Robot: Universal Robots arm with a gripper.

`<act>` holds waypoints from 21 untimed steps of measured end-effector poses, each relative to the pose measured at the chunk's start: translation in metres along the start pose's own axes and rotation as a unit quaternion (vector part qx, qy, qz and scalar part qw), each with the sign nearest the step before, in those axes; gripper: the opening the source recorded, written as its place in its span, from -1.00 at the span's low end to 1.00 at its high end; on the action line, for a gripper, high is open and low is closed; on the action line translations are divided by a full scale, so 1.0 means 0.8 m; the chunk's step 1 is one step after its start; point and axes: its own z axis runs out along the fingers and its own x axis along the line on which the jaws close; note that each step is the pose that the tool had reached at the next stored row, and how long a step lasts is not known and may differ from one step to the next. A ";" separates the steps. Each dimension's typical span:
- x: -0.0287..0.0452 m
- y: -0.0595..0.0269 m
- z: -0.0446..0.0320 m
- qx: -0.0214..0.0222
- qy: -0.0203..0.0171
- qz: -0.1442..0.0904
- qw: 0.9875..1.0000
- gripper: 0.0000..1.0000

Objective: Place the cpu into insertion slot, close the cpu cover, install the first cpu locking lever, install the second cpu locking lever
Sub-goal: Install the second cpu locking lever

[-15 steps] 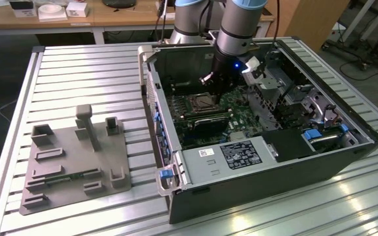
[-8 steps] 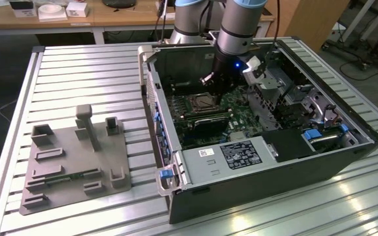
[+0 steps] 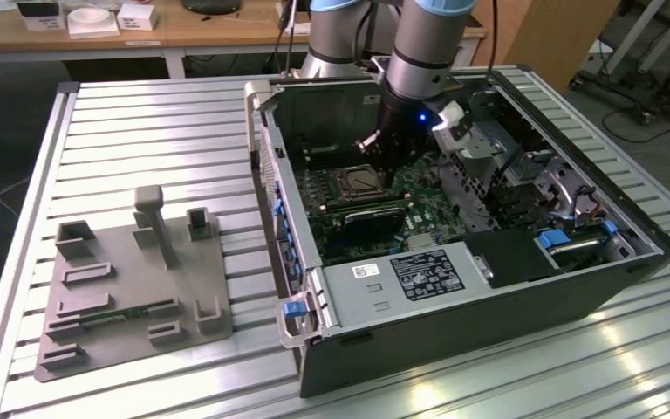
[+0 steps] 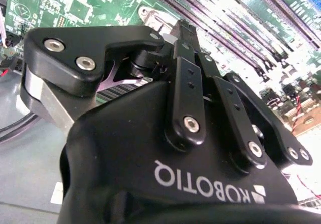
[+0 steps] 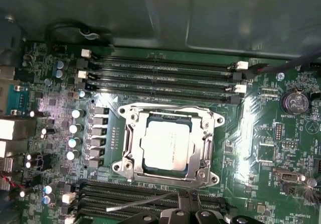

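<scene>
The cpu [image 5: 165,143], silvery-beige and square, lies flat in the insertion slot [image 3: 362,181] on the green board inside the open computer case. The silver cpu cover [image 5: 132,143] is folded down around it and frames its metal top. A thin silver locking lever [image 5: 145,202] slants beside the socket, its end reaching my fingertips [image 5: 181,200]. My gripper [image 5: 188,204] hangs just off the socket's edge, close above the board, its black fingers [image 4: 184,38] drawn together. They do not pinch the lever. In the exterior view the gripper [image 3: 379,161] is down inside the case.
Long black memory slots [image 5: 160,78] flank the socket on two sides. A row of capacitors [image 5: 75,128] and a coin battery [image 5: 293,102] stand nearby. The case wall [image 3: 268,175] and a grey white-labelled box [image 3: 411,275] hem in the arm. A grey fixture [image 3: 126,279] sits on the slatted table.
</scene>
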 end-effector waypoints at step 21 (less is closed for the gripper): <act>0.0098 -0.004 0.0032 0.000 0.000 0.000 1.000 -0.80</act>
